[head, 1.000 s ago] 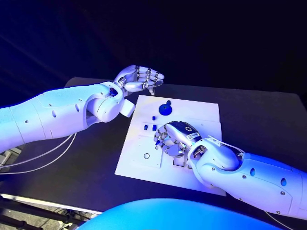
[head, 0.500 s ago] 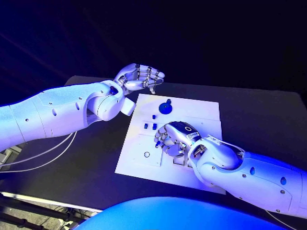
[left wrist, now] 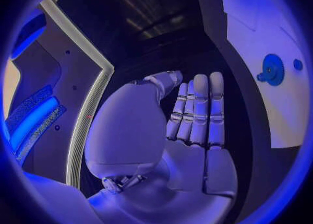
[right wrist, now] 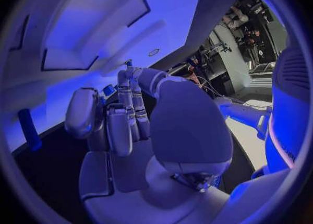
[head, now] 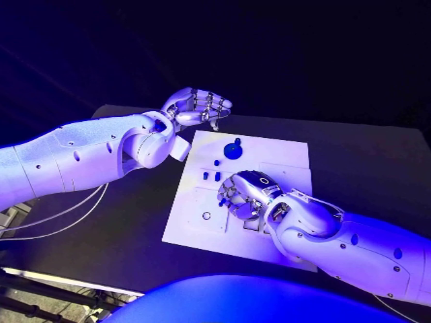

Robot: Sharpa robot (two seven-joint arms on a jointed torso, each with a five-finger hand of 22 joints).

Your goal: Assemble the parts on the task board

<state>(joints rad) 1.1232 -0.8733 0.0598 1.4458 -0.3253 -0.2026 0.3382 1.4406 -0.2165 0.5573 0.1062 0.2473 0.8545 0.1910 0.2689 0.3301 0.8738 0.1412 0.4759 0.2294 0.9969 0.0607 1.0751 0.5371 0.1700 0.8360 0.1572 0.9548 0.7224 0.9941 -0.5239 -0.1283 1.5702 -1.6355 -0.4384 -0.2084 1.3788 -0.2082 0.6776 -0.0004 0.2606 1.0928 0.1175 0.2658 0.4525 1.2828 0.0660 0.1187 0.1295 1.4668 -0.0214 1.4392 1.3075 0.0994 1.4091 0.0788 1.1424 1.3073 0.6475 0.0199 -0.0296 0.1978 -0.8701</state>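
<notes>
Right hand (head: 243,195) low over the middle of the task board (head: 283,156), fingers curled in, probably working a small blue part (right wrist: 109,90) glimpsed between them; firm hold or not, cannot tell. Left hand (head: 196,109) parked above the board's upper left corner, over the desk (head: 370,161), fingers together, apparently empty, likely kept clear. Blue round part (head: 234,151) near the board's top edge.
</notes>
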